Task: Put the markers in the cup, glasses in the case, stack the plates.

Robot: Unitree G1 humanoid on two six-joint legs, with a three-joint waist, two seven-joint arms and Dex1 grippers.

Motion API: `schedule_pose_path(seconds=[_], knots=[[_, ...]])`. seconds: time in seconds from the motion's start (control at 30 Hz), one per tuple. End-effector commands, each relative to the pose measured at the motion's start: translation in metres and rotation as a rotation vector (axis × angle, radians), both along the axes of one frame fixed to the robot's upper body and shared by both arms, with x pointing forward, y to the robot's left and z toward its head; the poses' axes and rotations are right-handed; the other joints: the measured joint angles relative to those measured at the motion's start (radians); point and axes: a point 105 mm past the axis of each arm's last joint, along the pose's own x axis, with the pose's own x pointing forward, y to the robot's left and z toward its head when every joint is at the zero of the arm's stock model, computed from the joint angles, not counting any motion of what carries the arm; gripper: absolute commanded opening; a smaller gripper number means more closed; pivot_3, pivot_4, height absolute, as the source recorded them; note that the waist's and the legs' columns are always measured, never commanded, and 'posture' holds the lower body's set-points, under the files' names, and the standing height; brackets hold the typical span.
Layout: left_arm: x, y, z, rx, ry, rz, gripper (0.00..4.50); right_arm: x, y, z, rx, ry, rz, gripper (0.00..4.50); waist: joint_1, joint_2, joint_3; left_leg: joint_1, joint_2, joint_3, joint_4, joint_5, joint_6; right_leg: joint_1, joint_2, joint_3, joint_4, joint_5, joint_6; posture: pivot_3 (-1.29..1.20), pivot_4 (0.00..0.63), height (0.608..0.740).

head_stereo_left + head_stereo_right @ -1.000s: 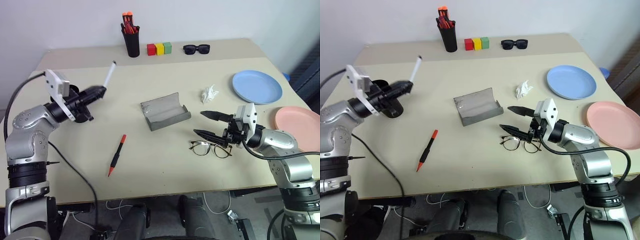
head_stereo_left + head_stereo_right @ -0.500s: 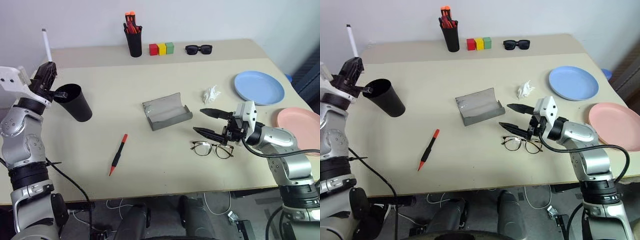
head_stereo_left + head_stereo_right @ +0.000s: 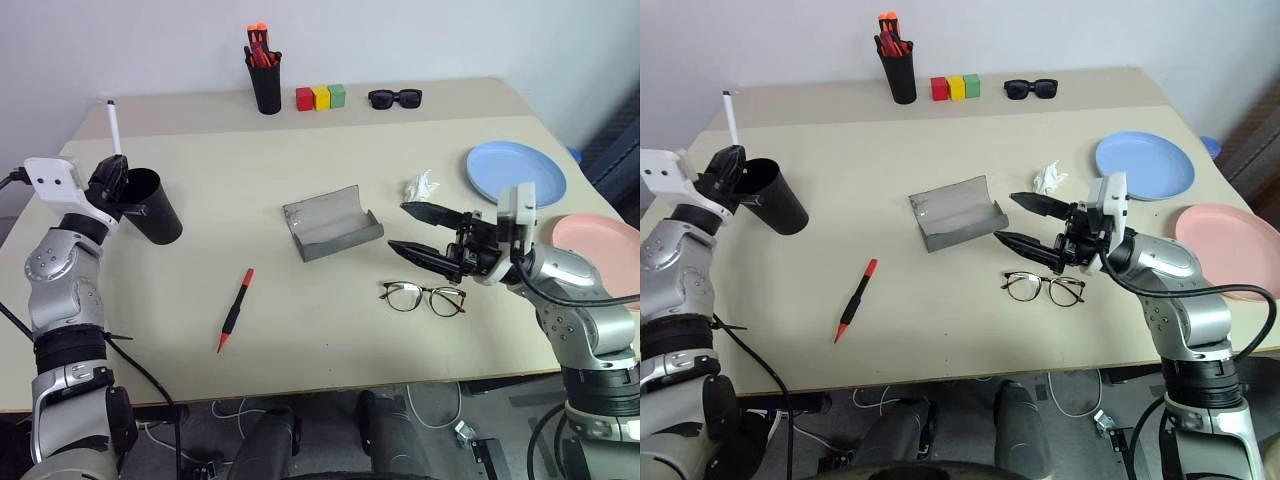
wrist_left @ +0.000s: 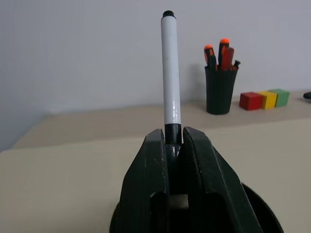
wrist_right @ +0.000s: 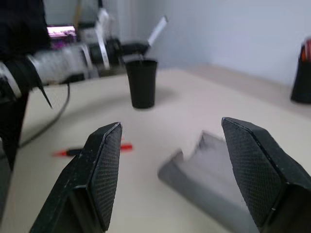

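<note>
Beige table (image 3: 300,310) is spread with the items. A white marker (image 3: 114,126) is clamped upright in the closed left gripper (image 3: 108,172), just above the cup (image 3: 152,205); lowering and release are judged next. Below the open right gripper (image 3: 420,232), the glasses (image 3: 422,297) are seen.

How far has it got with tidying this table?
Nothing is finished yet. The left gripper holds a white marker upright beside the cup. A red-and-black marker lies on the table, the glasses sit outside the open case, and the blue plate and pink plate lie unstacked.
</note>
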Motion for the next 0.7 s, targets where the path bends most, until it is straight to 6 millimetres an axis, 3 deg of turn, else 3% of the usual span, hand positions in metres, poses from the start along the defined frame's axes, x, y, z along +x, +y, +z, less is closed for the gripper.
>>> schedule_pose_path(seconds=[0.03,0.17,0.27,0.47,0.63,0.7], knots=[[-0.002,0.002,0.019,0.038,-0.060,0.005,0.07,-0.006,0.000,0.011,0.018,-0.039,0.010,3.36,0.000,0.000,0.000,0.000,0.000,0.000,0.000,0.000,0.000,0.000,0.000,0.000,0.000,0.000,0.000,0.00,0.150,0.740],[-0.001,0.002,0.016,0.033,-0.046,-0.009,0.07,-0.006,0.000,0.009,0.006,-0.036,0.002,3.36,0.000,0.000,0.000,0.000,0.000,0.000,0.000,0.000,0.000,0.000,0.000,0.000,0.000,0.000,0.000,0.00,0.150,0.740],[-0.001,-0.001,0.012,0.041,-0.030,-0.022,1.34,-0.005,0.001,0.008,0.003,-0.037,-0.001,3.36,0.000,0.000,0.000,0.000,0.000,0.000,0.000,0.000,0.000,0.000,0.000,0.000,0.000,0.000,0.000,0.00,0.150,0.740],[-0.003,-0.006,0.016,0.040,-0.044,-0.049,4.43,-0.002,-0.001,0.007,-0.002,-0.035,-0.010,3.36,0.000,0.000,0.000,0.000,0.000,0.000,0.000,0.000,0.000,0.000,0.000,0.000,0.000,0.000,0.000,0.00,0.150,0.740],[-0.015,-0.025,0.033,0.063,-0.072,-0.149,4.47,0.000,0.000,0.007,0.004,-0.035,-0.013,3.36,0.000,0.000,0.000,0.000,0.000,0.000,0.000,0.000,0.000,0.000,0.000,0.000,0.000,0.000,0.000,0.00,0.150,0.740],[-0.024,-0.041,0.041,0.064,-0.058,-0.225,4.47,0.001,-0.002,0.007,0.006,-0.035,-0.018,3.36,-0.001,0.000,0.000,0.000,0.000,0.000,0.000,0.000,0.000,0.000,0.000,0.000,0.000,0.000,0.000,0.00,0.150,0.740]])
